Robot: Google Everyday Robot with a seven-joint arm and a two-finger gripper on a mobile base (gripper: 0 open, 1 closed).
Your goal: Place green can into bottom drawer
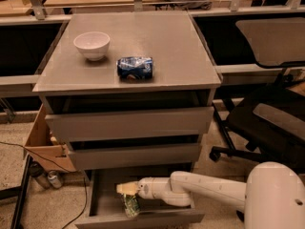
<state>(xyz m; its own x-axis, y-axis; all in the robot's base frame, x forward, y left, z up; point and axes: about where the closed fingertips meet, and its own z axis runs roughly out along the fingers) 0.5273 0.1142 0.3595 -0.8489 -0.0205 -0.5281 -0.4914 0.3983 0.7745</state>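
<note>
Camera view: pincer just above green can, which hangs from pincer inside open bottom drawer. Release only once can rests on drawer floor, then retreat without tipping it.

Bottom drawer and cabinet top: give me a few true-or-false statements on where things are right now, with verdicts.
1. The bottom drawer is pulled open. True.
2. The green can is on the cabinet top. False: it hangs inside the bottom drawer.
3. The tool is over the open bottom drawer, just above the green can. True.
4. The blue-and-white can stands upright. False: it lies on its side on the cabinet top.
5. The white bowl is on the cabinet top, left of the blue-and-white can in the picture. True.
</note>
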